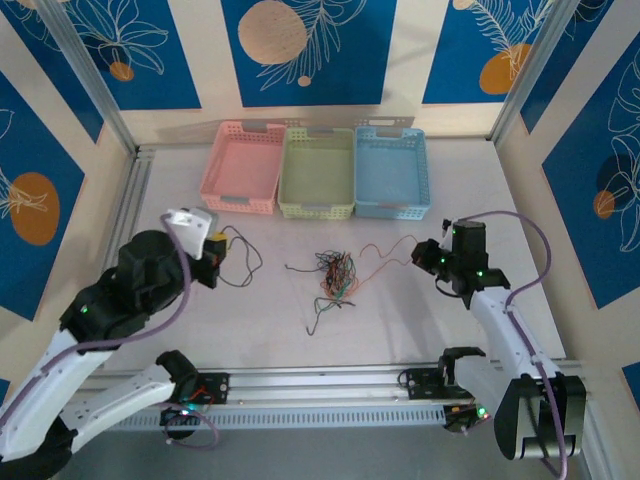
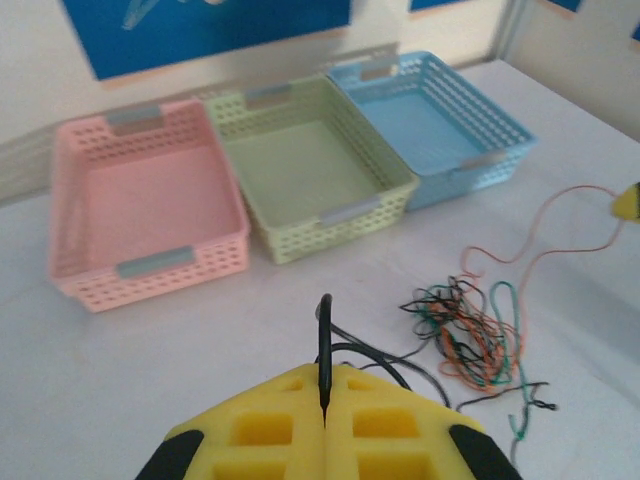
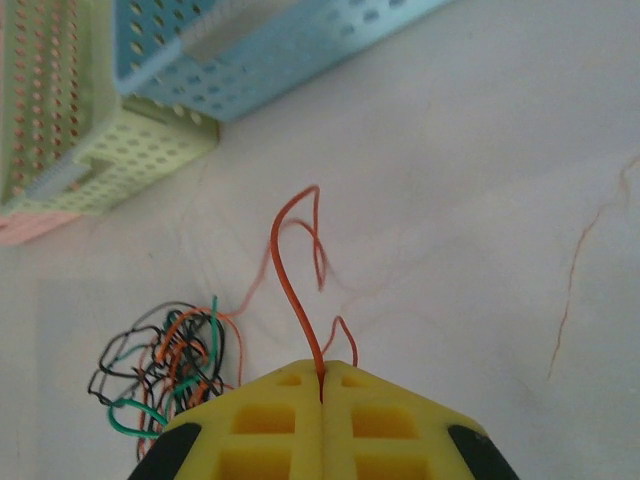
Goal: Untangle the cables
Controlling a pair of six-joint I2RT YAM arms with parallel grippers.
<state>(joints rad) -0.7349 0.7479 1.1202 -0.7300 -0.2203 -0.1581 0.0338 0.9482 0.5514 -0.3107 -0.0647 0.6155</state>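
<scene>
**Left gripper** (image 2: 323,388): the jaws are clenched on a black cable (image 2: 323,325). The cable is pinched in the seam between the yellow pads. It stands up just past the tips, then hangs in a loose loop, separate from the tangle.

**Right gripper** (image 3: 321,385): the jaws are likewise closed, and an orange-red cable (image 3: 288,262) is grasped in the seam. The strand arches up and away from the tips, then trails off to the left in the wrist view.

**Tangle** (image 1: 337,272): it is found lying on the table between the two grippers, well apart from both, on the near side of the green basket (image 1: 316,172). Black, orange-red and green strands are knotted together, and single paths cannot be traced through it.

**Reason for the hold, as judged:** the black strand is free and is being carried off to a basket, while the orange-red one is held so that it can be drawn out of the knot. Loose loops are seen in the orange-red strand, so little pull is judged to be on the knot yet.

**Baskets:** a pink basket (image 1: 240,165) and a blue basket (image 1: 393,170) are set on either side of the green one at the far edge. They are judged to be meant for separated strands.
</scene>
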